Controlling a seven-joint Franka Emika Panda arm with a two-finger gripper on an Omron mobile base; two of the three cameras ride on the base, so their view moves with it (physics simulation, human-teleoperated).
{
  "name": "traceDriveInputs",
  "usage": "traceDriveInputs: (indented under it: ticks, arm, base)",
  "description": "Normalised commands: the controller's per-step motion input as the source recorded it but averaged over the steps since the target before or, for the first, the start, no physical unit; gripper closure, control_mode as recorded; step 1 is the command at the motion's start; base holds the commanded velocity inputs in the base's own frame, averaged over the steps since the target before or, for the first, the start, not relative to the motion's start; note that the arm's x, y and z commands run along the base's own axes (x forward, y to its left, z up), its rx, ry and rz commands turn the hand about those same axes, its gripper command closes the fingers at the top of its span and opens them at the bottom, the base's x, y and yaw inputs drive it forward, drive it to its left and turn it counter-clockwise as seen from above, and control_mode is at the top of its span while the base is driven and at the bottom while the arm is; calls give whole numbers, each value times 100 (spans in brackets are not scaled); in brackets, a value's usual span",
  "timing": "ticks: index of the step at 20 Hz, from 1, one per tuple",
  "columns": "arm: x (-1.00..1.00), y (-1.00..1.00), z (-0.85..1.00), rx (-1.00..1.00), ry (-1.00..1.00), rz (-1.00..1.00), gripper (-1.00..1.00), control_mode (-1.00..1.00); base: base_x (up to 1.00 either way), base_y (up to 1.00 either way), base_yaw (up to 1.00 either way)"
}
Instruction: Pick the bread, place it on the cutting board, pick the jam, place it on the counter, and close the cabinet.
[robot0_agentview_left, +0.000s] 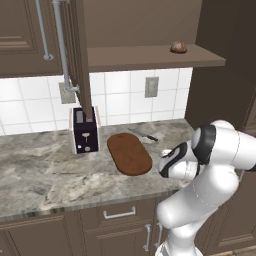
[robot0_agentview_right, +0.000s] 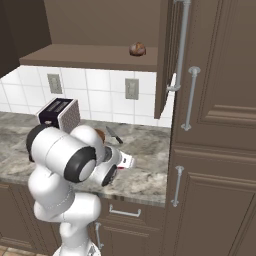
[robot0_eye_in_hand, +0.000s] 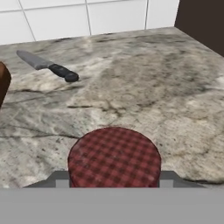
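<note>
And here's the counter (robot0_agentview_left: 45, 175), that long marbled grey-beige worktop running wall to wall under the white tiles, with the cabinet (robot0_agentview_left: 80, 55) above it hanging wide open, its dark door swung out edge-on over the toaster (robot0_agentview_left: 84, 130). The white arm (robot0_agentview_left: 200, 195) rises at the counter's right end, folded forward and low. Out in the middle lies the cutting board (robot0_agentview_left: 129, 153), oval, reddish-brown, bare on top, just right of the toaster. Behind it, near the tiles, a black-handled knife (robot0_eye_in_hand: 46, 65) lies flat, well apart from the action. Up on the cabinet shelf, look, the bread (robot0_agentview_left: 178, 47) sits alone, that lumpy tan bun near the shelf's right end. Down at the hand now: the gripper (robot0_eye_in_hand: 114, 181) is clenched on the jam (robot0_eye_in_hand: 114, 158), the red checked lid pressed right between the fingers (robot0_eye_in_hand: 59, 178), the jar sitting low over the bare stone to the right of the board, though whether it touches the counter I can't tell.
</note>
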Motion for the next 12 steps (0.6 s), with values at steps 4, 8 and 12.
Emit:
traceDriveInputs:
  ticks: [4,8,12]
  arm:
    - [0,0,-19,0,0,0,100,-100]
    - [0,0,-21,0,0,0,100,-100]
    - [0,0,-23,0,0,0,100,-100]
  base:
    - [0,0,0]
    - [0,0,0]
    - [0,0,0]
